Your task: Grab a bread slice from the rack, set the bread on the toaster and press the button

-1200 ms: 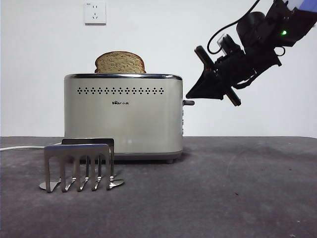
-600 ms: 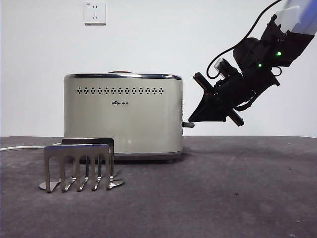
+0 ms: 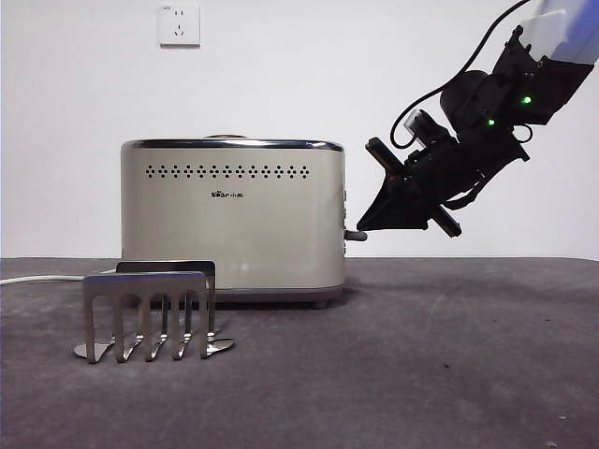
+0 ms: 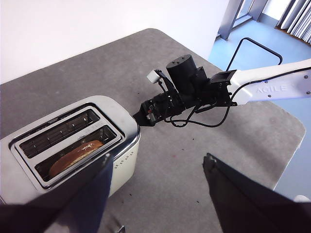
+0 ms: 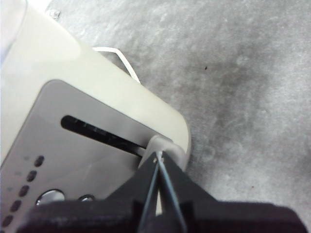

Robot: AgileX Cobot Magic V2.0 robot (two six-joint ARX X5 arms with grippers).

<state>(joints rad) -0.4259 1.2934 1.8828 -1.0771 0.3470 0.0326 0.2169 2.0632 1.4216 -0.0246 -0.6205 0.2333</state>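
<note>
A: Where is the slice of bread (image 4: pixel 75 154)?

B: Sunk into the toaster (image 3: pixel 232 220), in one of its two top slots. From the left wrist camera its tan face and dark crust show below the chrome rim. In the front view only a thin brown sliver peeks over the rim at the toaster's 12 o'clock.

A: And the lever?

B: The grey lever (image 3: pixel 356 236) sits low on the toaster's end panel, at its 3 o'clock in the front view. The right gripper (image 3: pixel 362 224) has its tip right on it. Its jaws are closed together into one point, pressing on the lever rather than gripping it, as the right wrist camera shows.

A: The rack?

B: The rack (image 3: pixel 150 313) stands empty at the toaster's 7 o'clock, nearer the front camera and just apart from the toaster.

A: The other arm?

B: The left gripper (image 4: pixel 155 194) is high above the table, looking down on the toaster, with its jaws spread wide and nothing between them.

A: What about the surface and the room?

B: The table (image 3: pixel 421 365) wears a dark grey, mottled cloth. Behind is a plain white wall with a white socket (image 3: pixel 180 24) at the toaster's 11 o'clock. A white cord (image 3: pixel 37 278) runs off at its 9 o'clock. The left wrist camera also catches blue floor (image 4: pixel 252 43) past the table edge.
</note>
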